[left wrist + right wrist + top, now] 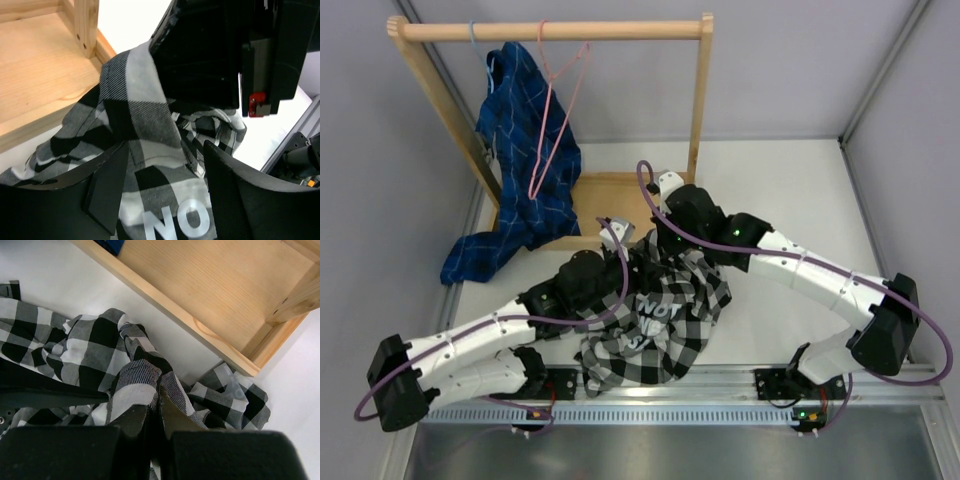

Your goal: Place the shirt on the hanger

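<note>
Shirt: The black-and-white checked cloth shirt (665, 320) lies in a crumpled heap on the white tabletop (790, 190). It is near the middle, between the two arms. It has big white letters on it. Its far edge lies just beside the flat bottom board of the rack.
Hanger: The thin pink wire hanger (555, 110) hangs by its hook from the round top bar of the rack, near the middle of the bar. It is well apart from the shirt. The shirt is not on it yet.
Left tool: The left tool (166, 150) is spread wide. It points nearly level at the shirt, and checked cloth with white letters shows between its two black fingers (107, 190). I cannot tell if the fingers touch the cloth.
Right tool: The right tool (156, 405) is pressed together and pinches a fold of the shirt. The fold stands up higher than the rest of the heap, close to the bottom board of the rack.
Rack: The light wooden rack (698, 100) stands at the far left of the tabletop.
Blue shirt: A dark blue plaid shirt with thin light lines (525, 170) hangs on the rack beside the pink hanger. Its lower end spills down onto the tabletop at the left.
</note>
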Robot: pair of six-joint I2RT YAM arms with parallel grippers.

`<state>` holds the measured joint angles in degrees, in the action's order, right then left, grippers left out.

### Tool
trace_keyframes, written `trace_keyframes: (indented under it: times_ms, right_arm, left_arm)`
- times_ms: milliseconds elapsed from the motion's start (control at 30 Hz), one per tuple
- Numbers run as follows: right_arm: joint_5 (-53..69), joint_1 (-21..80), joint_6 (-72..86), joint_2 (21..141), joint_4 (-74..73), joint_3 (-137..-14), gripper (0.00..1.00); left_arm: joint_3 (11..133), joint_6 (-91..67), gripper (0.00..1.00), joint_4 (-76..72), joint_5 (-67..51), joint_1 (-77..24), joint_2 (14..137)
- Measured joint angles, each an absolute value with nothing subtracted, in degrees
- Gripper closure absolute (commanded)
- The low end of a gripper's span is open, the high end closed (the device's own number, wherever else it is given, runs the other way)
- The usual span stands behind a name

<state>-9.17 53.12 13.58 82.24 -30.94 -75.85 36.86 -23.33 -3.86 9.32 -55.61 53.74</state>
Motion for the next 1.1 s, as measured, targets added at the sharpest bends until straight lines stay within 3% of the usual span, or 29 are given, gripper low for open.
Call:
trace_keyframes:
  times_ms: [133, 300, 467, 533, 567, 633, 733, 767, 800, 933, 1033, 1100]
  right_arm:
    - [-9.0, 53.1, 13.6, 82.3, -31.0, -75.9, 1.00]
    - [-8.8, 53.4, 13.6, 82.4, -30.9, -75.9, 1.00]
    - [-8.7, 53.5, 13.7, 82.5, -30.9, -75.9, 1.00]
    - [-8.5, 53.5, 13.7, 82.5, -30.9, -75.9, 1.00]
    - [-8.5, 53.5, 13.7, 82.5, -30.9, -75.8, 0.97]
    - [-8.4, 53.5, 14.0, 82.5, -30.8, -75.7, 0.69]
    - [-7.8, 53.5, 14.0, 82.5, -30.3, -75.6, 0.51]
    - [-7.6, 53.5, 13.9, 82.4, -30.0, -75.4, 0.41]
    - [-7.2, 53.5, 14.3, 82.3, -30.0, -75.4, 0.22]
    - [-5.4, 53.5, 15.5, 80.3, -28.9, -75.4, 0.13]
    - [-4.4, 53.5, 16.9, 78.0, -28.1, -75.9, 0.01]
    - [-4.4, 53.6, 18.2, 77.9, -28.0, -78.1, 0.01]
  left_arm:
    - [36.6, -23.4, 0.41, -8.3, 8.8, -55.6, 56.8]
    - [36.2, -24.4, 0.68, -10.4, 11.5, -55.6, 59.5]
    - [35.9, -25.0, 0.86, -10.3, 14.7, -55.6, 60.5]
    - [35.8, -25.3, 1.00, -10.2, 15.8, -55.6, 60.5]
    - [35.8, -25.5, 1.00, -10.0, 16.4, -55.6, 60.4]
    - [35.8, -25.5, 1.00, -8.8, 17.6, -55.6, 59.7]
    - [35.8, -25.9, 1.00, -5.1, 19.4, -55.6, 57.6]
    - [35.8, -26.2, 1.00, -4.0, 19.8, -55.6, 56.9]
    - [35.6, -26.6, 1.00, -2.7, 20.3, -55.6, 56.1]
    - [32.5, -28.6, 1.00, -0.4, 20.7, -55.6, 52.1]
    - [29.3, -30.2, 1.00, 1.3, 20.4, -55.6, 49.1]
    - [27.2, -31.3, 1.00, 2.1, 20.4, -55.6, 47.1]
